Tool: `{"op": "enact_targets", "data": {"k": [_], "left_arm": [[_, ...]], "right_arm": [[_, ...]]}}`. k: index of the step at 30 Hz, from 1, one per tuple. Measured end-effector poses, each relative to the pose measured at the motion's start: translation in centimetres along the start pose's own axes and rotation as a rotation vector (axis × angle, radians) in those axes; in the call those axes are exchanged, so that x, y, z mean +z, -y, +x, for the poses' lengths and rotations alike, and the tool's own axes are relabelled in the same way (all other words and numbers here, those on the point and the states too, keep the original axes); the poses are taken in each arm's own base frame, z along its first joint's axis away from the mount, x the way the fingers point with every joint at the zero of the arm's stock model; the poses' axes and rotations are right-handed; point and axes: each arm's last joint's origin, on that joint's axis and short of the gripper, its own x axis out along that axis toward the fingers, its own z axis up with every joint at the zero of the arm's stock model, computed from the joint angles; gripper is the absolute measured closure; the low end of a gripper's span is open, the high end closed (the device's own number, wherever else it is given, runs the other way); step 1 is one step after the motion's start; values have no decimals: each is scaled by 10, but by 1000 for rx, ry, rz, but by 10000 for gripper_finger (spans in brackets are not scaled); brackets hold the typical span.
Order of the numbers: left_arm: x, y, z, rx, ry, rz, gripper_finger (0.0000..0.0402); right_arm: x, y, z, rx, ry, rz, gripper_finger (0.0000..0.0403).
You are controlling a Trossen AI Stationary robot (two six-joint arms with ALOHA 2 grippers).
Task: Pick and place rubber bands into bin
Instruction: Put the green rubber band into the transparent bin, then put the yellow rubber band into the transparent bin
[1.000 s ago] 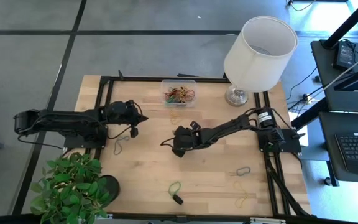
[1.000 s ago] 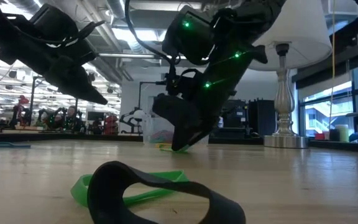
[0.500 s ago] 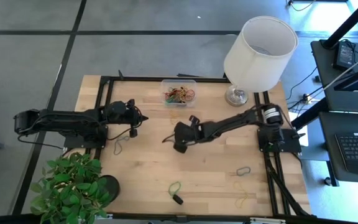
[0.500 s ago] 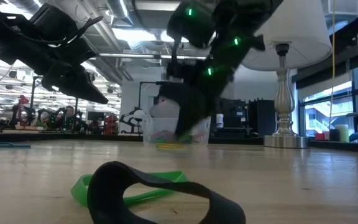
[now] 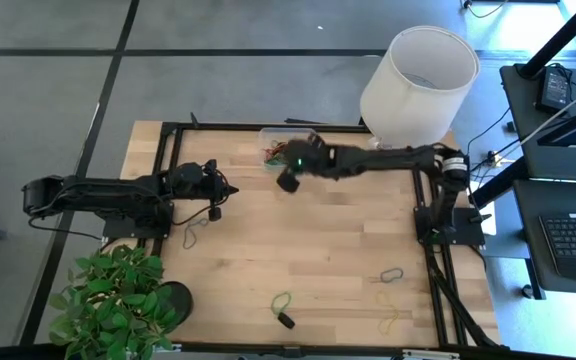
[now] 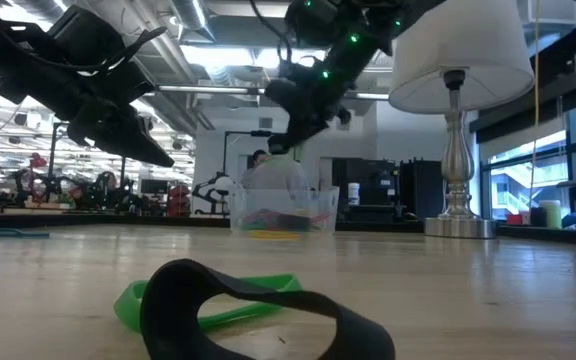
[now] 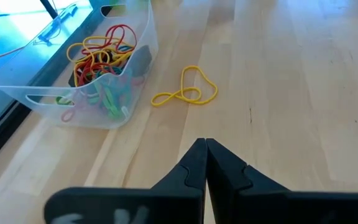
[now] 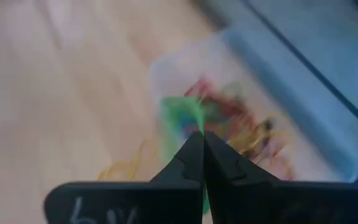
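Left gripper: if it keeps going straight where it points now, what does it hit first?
Probably bare table. The shut left gripper points just past the yellow rubber band, with the bin off to the side; depth is unclear.

My right arm stretches long across the far side of the table, its right gripper (image 5: 288, 180) raised off the surface with fingers pressed together; a green band appears pinched at their tips, though blur makes that uncertain. My left arm lies folded low, well apart from it, the left gripper (image 5: 214, 210) hovering with fingers (image 7: 197, 163) closed on nothing.
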Motion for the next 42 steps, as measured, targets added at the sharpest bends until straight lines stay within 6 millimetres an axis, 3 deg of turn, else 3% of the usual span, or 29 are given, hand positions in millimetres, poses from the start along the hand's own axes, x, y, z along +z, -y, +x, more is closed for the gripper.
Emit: {"op": "enact_targets", "data": {"k": [3,9,15,24,36,42], "left_arm": [[0,0,0,0,0,0,399],[0,0,0,-1,-2,0,397],[0,0,0,-1,-4,0,400],[0,0,0,-1,-4,-1,398],[0,0,0,-1,-4,-1,398],[0,0,0,-1,-5,-1,400]], "right_arm": [[21,20,2,-33,20,17,401],[38,51,21,-96,-12,41,402],[22,65,57,-70,-115,66,403],[-4,67,100,-95,-196,81,379],[1,70,93,-101,-197,105,295],[3,72,84,-102,-212,97,284]]}}
